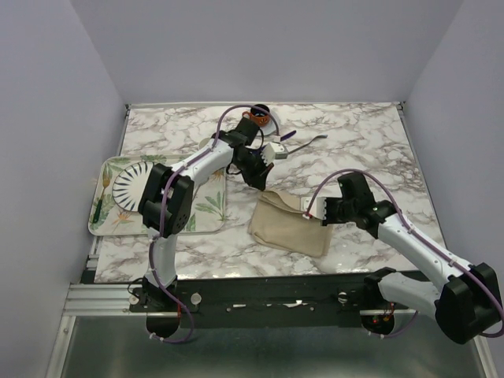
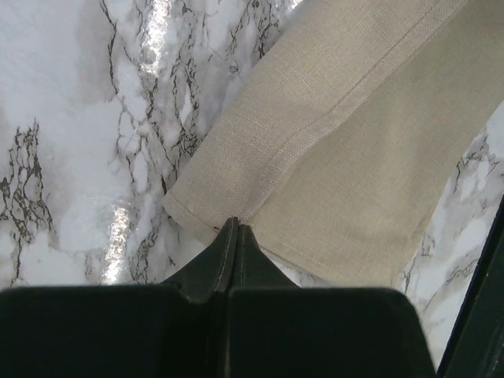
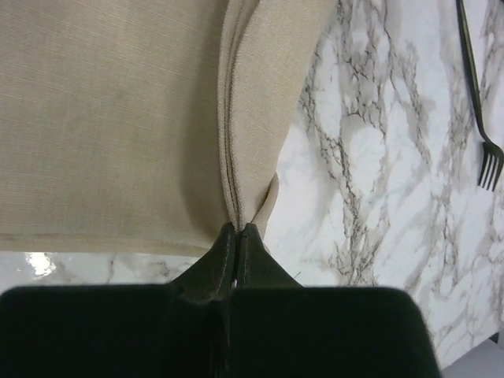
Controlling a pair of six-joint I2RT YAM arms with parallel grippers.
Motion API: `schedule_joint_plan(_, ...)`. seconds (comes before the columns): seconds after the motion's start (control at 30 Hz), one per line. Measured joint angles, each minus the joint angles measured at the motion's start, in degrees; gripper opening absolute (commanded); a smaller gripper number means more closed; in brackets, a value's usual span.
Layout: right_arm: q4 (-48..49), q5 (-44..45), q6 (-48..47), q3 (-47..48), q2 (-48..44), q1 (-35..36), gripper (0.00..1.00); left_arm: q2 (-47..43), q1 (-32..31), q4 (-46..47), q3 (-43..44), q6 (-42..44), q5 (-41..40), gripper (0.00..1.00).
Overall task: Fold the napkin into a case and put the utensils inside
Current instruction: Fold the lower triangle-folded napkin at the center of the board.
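**Two Arms Pinch Folded Napkin at Opposite Ends on Marble Tabletop**

The napkin point(image 1: 290, 224) point(image 2: 339, 157) point(image 3: 110, 118), plain beige cloth folded into a layered rectangle, lies slightly askew around the middle of the tabletop point(image 1: 370, 126), closer to its near edge than its far one. The left end effector point(image 1: 257, 183) point(image 2: 235, 230) reaches down to the cloth's far-left corner. In the left wrist view its fingers are pressed together on the hem, and a stitched seam runs straight into the tips. The right end effector point(image 1: 315, 214) point(image 3: 238, 230) meets the napkin at its right side. In the right wrist view its fingers are closed tight on the doubled edge, and the layers gather up into a small pucker where they are pinched. The rest of the cloth lies flat on the marble.

The silver fork point(image 1: 309, 142) point(image 3: 472, 94) lies bare on the stone toward the far edge, well apart from the napkin, its tines pointing toward the right side of the tabletop. The purple knife point(image 1: 287, 135) shows as a slim sliver just beside the fork's near end, largely hidden by the left arm's wrist.

A leaf-printed tray point(image 1: 206, 213) sits along the left edge of the tabletop. It carries a white plate point(image 1: 130, 185) with dark radiating lines, and the left arm crosses above it.
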Motion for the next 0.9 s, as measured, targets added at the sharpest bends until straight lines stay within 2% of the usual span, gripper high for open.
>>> schedule_joint_plan(0.4,-4.9,-2.5,-2.2,-3.5,-1.1,0.0,0.01,0.0,-1.1,-2.6,-3.4,-0.6,0.0,0.0)
schedule_joint_plan(0.9,-4.9,-1.5,-3.6,-3.5,7.8,0.0,0.01,2.7,-2.6,-0.3,-6.5,-3.5,-2.4,0.01)
